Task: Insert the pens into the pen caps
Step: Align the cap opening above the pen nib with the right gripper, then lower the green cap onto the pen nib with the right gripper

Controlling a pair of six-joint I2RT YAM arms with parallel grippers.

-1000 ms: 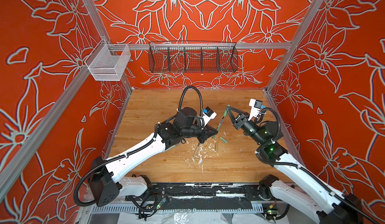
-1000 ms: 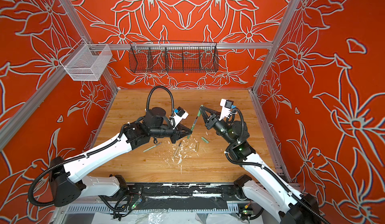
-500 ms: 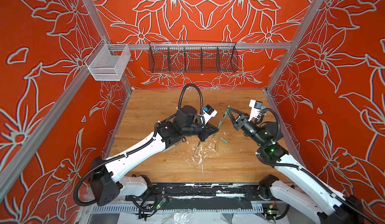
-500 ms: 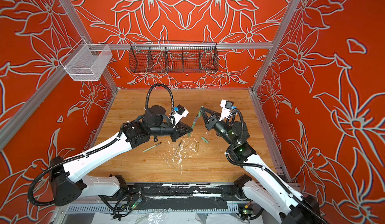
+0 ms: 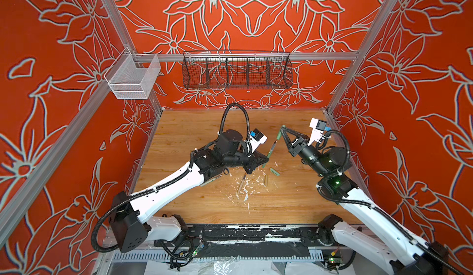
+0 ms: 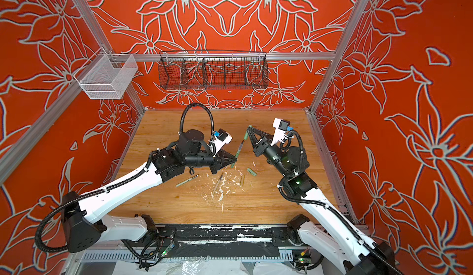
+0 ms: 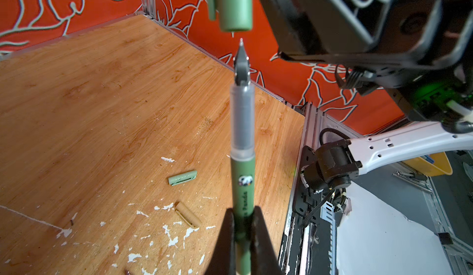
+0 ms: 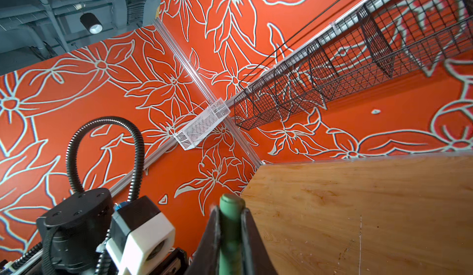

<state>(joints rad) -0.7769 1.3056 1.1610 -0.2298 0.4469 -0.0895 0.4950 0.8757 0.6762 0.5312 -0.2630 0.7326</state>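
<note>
Nearest, on the wooden surface [image 5: 294, 199], the tan pen [image 5: 242, 184] lies among white flecks [image 5: 246, 196]. The pale green pen [image 6: 186, 180] lies to its left, half hidden under the left arm in a top view and plain in the other. Just past the flecks lie the tan cap [image 5: 266, 179] and, a little farther and to the right, the pale green cap [image 5: 274, 171]. The two are near each other but apart.

Above them the left hand [image 5: 265, 161] is closed tight on the lower barrel of the dark green pen [image 5: 270, 151], which is held off the surface with its bare tip pointing away and up. In the left wrist view the fingers [image 7: 258, 225] pinch the barrel from both sides.

Beyond the tip, the right hand [image 5: 282, 130] is clamped narrow on the dark green cap [image 5: 280, 135], also held in the air. Its open mouth faces the pen tip and is roughly in line with it. The tip is just short of the mouth, not inside.

On the back wall hangs a black basket [image 5: 236, 71], and at the left corner a white basket [image 5: 133, 79].
</note>
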